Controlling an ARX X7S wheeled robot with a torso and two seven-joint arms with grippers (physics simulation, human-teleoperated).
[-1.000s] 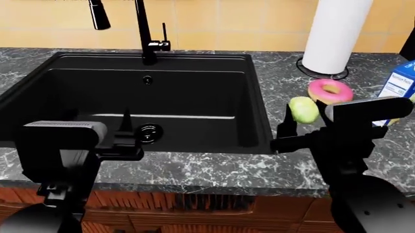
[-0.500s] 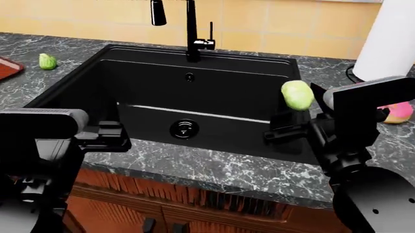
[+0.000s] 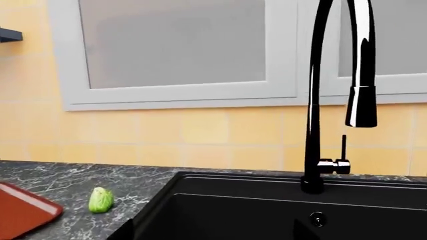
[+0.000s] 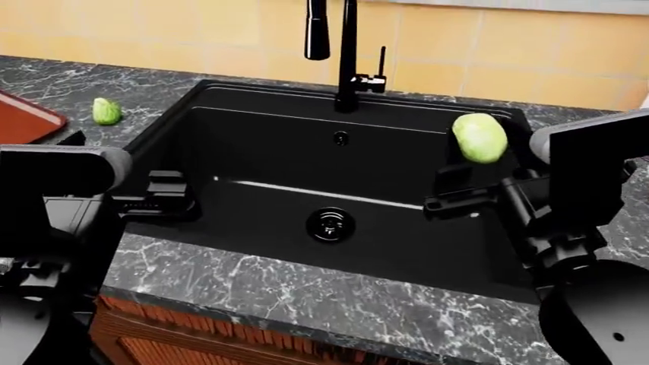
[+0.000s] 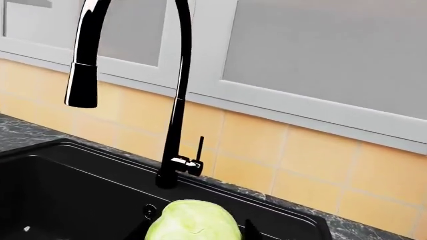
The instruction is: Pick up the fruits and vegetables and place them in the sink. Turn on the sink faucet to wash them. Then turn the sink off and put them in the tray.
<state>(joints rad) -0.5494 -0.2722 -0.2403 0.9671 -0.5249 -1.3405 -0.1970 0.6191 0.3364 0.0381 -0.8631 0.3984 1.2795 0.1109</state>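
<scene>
My right gripper (image 4: 475, 169) is shut on a yellow-green sprout (image 4: 479, 138), held above the right part of the black sink (image 4: 254, 163). In the right wrist view the sprout (image 5: 193, 222) fills the gap between the fingers. A second sprout (image 4: 106, 111) lies on the counter left of the sink, beside the dark red tray (image 4: 26, 118). It also shows in the left wrist view as the sprout (image 3: 101, 200) next to the tray (image 3: 23, 210). The black faucet (image 4: 347, 61) stands behind the basin, its lever (image 4: 382, 65) upright. My left gripper (image 4: 167, 199) hangs open over the sink's front left, nothing in it.
Grey marbled counter (image 4: 304, 293) surrounds the sink, with its front edge just before me. A yellow tiled wall (image 3: 200, 135) and a framed window (image 3: 173, 45) rise behind the faucet. The round drain (image 4: 330, 223) sits in the basin floor.
The right gripper has carried the sprout leftward, from the counter's right side to over the sink. The head view has swung left, bringing the tray and second sprout into sight.
</scene>
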